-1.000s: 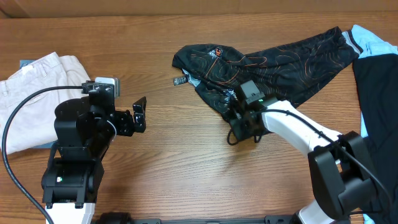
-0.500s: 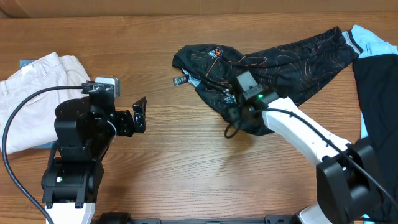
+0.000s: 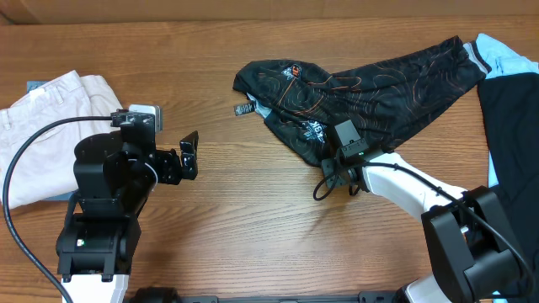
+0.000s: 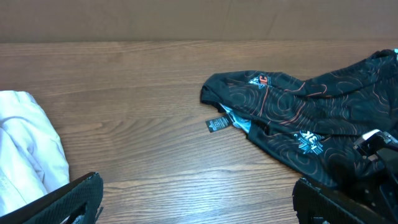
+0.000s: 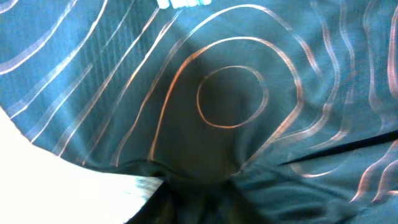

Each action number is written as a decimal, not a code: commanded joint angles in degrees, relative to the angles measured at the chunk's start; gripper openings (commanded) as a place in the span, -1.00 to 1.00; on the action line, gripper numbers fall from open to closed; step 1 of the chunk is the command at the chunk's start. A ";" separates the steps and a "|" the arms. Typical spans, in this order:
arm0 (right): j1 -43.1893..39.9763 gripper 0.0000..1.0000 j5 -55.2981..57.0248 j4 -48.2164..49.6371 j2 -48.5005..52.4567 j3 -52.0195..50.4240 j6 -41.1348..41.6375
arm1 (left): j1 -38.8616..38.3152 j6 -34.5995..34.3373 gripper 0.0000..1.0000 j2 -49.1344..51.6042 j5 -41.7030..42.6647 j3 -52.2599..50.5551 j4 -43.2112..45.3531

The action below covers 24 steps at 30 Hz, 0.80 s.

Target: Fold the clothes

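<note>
The clothes (image 3: 370, 84), a thin black garment with orange-tan contour lines, lie crumpled at the back right of the table. They also show in the left wrist view (image 4: 323, 118). My right gripper (image 3: 338, 166) is at the garment's front edge. In the right wrist view the fabric (image 5: 230, 93) fills the frame and bunches into the dark jaws (image 5: 205, 193), so the gripper looks shut on it. My left gripper (image 3: 189, 153) hovers over bare wood left of the garment, its fingers wide apart and empty (image 4: 199, 199).
Beige trousers (image 3: 46, 126) lie at the left edge, also in the left wrist view (image 4: 28, 149). Another dark garment with light-blue trim (image 3: 509, 109) lies at the right edge. A black cable (image 3: 320, 189) loops beside my right gripper.
My right gripper moved back over the garment, then came forward and slightly right to its front edge. The left arm has not moved.
</note>
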 commanded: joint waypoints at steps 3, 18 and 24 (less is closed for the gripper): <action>0.81 -0.92 -4.83 -4.72 -0.09 1.36 0.11 | 0.46 0.68 1.00 0.07 0.68 1.40 0.26; 7.72 -0.30 -14.25 -43.47 -2.23 40.06 -16.15 | 0.46 0.68 1.00 0.09 0.68 1.40 0.66; 0.66 -0.26 -13.94 -45.44 -2.23 40.00 -16.13 | 0.46 0.68 1.00 0.35 0.68 1.40 -5.16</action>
